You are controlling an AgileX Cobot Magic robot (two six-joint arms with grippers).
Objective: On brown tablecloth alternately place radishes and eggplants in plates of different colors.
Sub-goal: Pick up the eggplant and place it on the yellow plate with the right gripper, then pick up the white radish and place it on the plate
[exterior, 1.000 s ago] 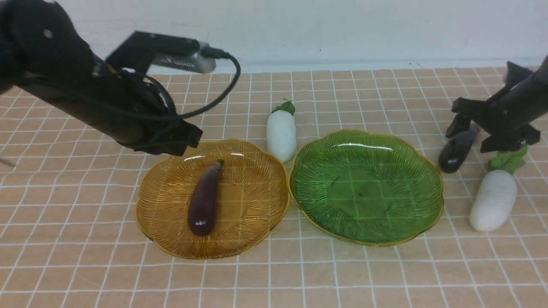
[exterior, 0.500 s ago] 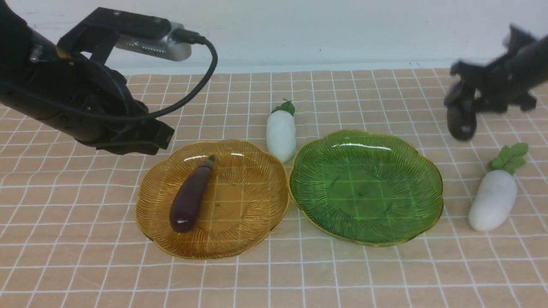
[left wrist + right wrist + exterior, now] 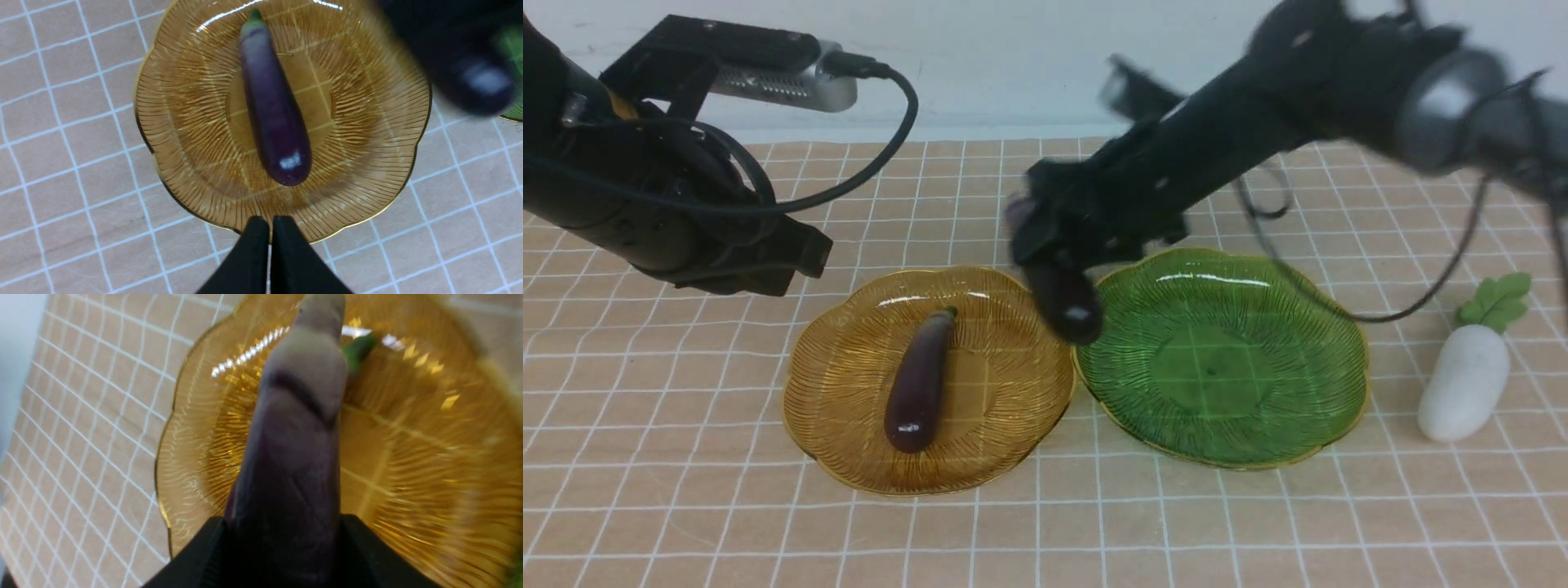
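Second eggplant in the air, first one already on its plate.

We found the first eggplant (image 3: 919,380) lying in the amber plate (image 3: 996,367), so that step looked done. Our right gripper (image 3: 1054,245) was clenched around the second eggplant (image 3: 1068,302), which hung above the place where the amber plate meets the green plate (image 3: 1225,367). The green plate was bare. Our left gripper (image 3: 269,241) was closed on nothing, raised near the amber plate's edge. One radish (image 3: 1462,384) lay on the brown tablecloth (image 3: 686,490), right of the green plate, and we could not see the other. We judged this eggplant and both radishes were left to place.
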